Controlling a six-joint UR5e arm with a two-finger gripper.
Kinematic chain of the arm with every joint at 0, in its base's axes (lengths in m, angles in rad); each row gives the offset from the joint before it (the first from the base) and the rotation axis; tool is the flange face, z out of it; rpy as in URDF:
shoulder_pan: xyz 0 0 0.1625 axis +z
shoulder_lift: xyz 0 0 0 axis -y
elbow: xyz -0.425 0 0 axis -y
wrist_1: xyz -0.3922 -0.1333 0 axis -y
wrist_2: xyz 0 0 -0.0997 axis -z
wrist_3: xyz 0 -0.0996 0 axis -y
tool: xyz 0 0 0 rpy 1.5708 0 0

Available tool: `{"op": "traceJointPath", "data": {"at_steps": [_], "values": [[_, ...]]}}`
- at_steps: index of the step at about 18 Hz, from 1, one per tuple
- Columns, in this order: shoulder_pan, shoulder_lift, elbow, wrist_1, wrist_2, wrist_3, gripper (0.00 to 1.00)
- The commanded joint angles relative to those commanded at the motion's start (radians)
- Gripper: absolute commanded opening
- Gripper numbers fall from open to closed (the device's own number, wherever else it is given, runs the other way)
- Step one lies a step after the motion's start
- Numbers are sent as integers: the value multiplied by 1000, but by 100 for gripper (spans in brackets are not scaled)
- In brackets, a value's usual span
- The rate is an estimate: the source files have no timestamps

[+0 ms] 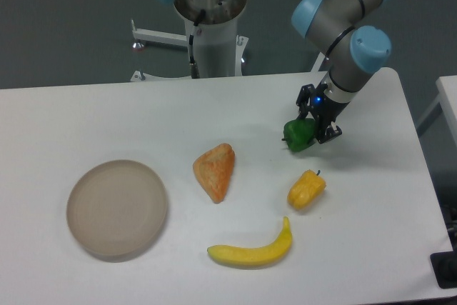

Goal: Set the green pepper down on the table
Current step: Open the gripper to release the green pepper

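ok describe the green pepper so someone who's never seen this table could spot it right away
Start at the white table and go to its right side, where the robot arm reaches down. The green pepper sits between the fingers of the black pincer, above the yellow pepper in the picture. It is the only dark green thing there: small, glossy and lobed.

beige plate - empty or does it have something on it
Empty. The beige plate shows only its bare inner surface; the orange wedge and banana lie apart from it on the table.

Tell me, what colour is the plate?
Beige; the plate shows best in the fixed camera view.
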Motion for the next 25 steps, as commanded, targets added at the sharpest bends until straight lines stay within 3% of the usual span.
{"op": "traceJointPath", "data": {"at_steps": [21, 25], "values": [[-5, 6, -21, 5, 11, -2, 38], [-5, 6, -21, 5, 11, -2, 49]]}}
